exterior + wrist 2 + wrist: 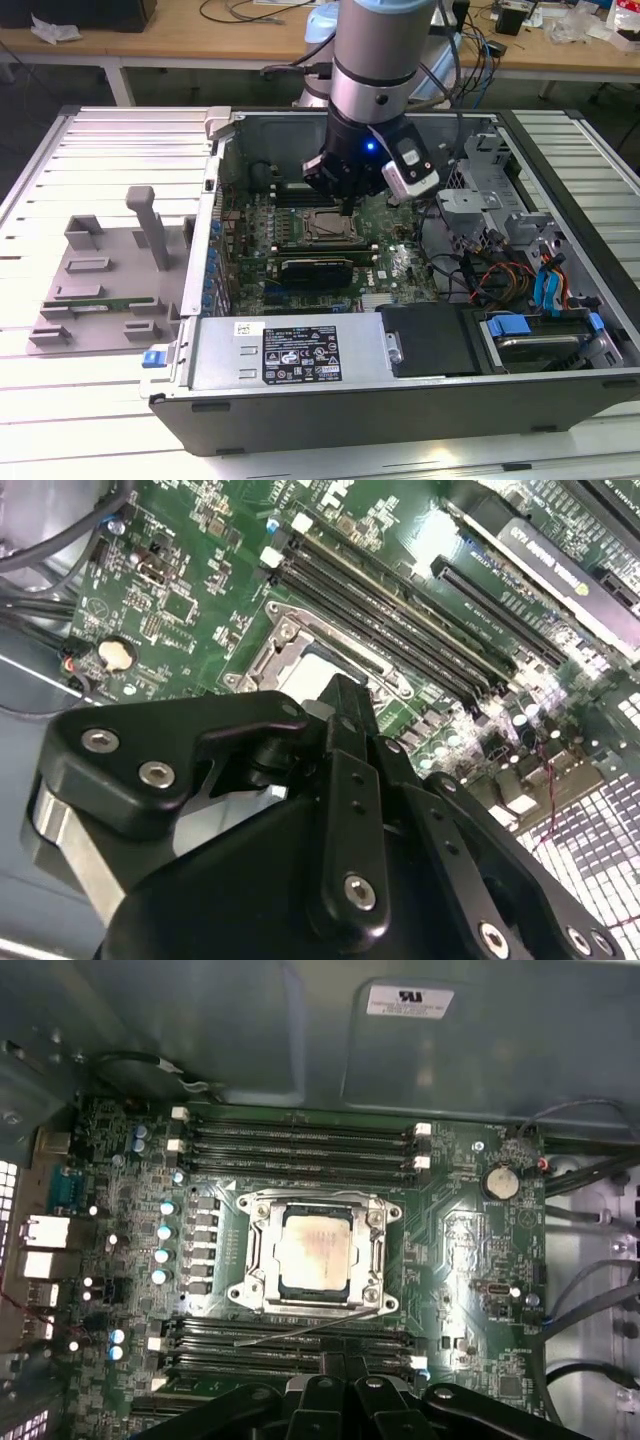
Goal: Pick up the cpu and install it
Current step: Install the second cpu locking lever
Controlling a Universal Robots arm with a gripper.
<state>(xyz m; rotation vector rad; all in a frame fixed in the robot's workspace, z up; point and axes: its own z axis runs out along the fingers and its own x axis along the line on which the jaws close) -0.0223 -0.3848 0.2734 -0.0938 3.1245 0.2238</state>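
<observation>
The cpu [314, 1250] lies flat inside the socket frame [252, 1260] on the green motherboard [460, 1240], between two banks of memory slots [300, 1140]. The pincer [347, 207] hangs just above the socket within the open computer case [420, 395]. Its fingers [345, 730] look drawn together with nothing between them, though the wrist views leave that uncertain.
</observation>
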